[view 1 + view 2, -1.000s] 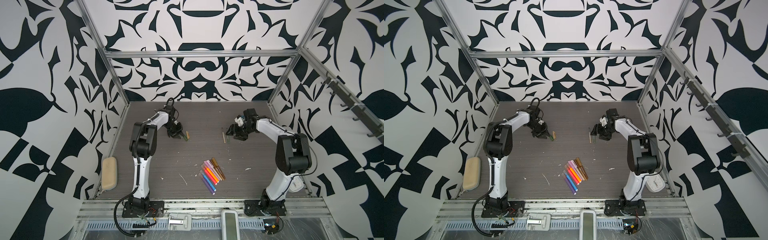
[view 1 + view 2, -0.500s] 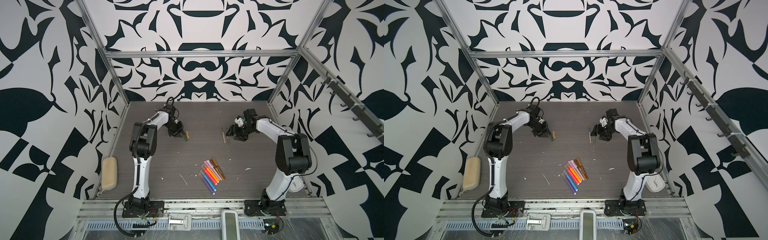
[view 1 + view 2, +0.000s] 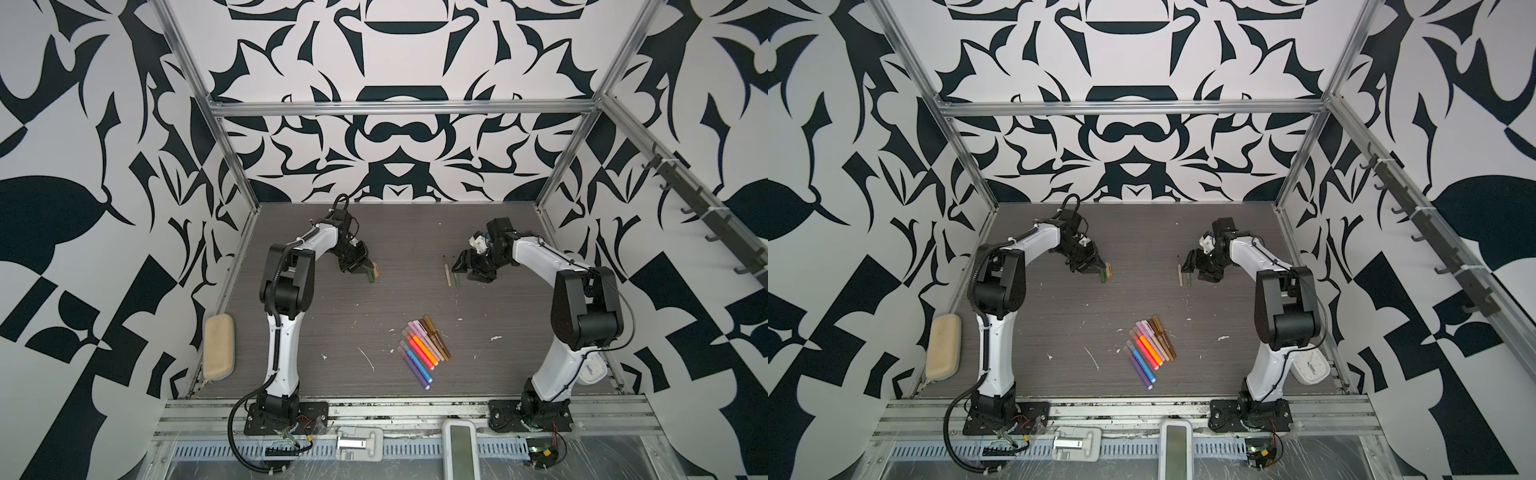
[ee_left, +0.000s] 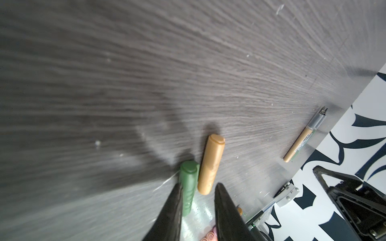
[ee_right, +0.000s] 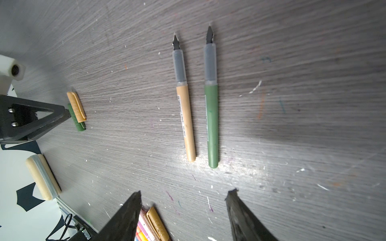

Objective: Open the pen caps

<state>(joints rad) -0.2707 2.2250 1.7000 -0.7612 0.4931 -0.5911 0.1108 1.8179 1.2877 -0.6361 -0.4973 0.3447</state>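
Two pen caps lie side by side on the dark table: a green cap (image 4: 189, 183) (image 3: 371, 277) and a tan cap (image 4: 211, 164) (image 3: 376, 271). My left gripper (image 4: 198, 184) (image 3: 365, 272) is low over their near ends with its jaws apart; the green cap rests against one finger and the other finger is clear of both. The uncapped tan pen (image 5: 186, 123) and green pen (image 5: 212, 125) lie parallel at the back right. My right gripper (image 5: 185, 192) (image 3: 459, 266) hovers open just behind their butt ends, holding nothing.
A row of several capped coloured pens (image 3: 424, 347) (image 3: 1150, 347) lies mid-table toward the front. A beige pencil case (image 3: 219, 352) sits at the left edge. A white clock-like object (image 3: 1310, 365) lies by the right arm's base. White flecks dot the table.
My left gripper has edged slightly toward the two caps. The right arm and the pens have stayed put.
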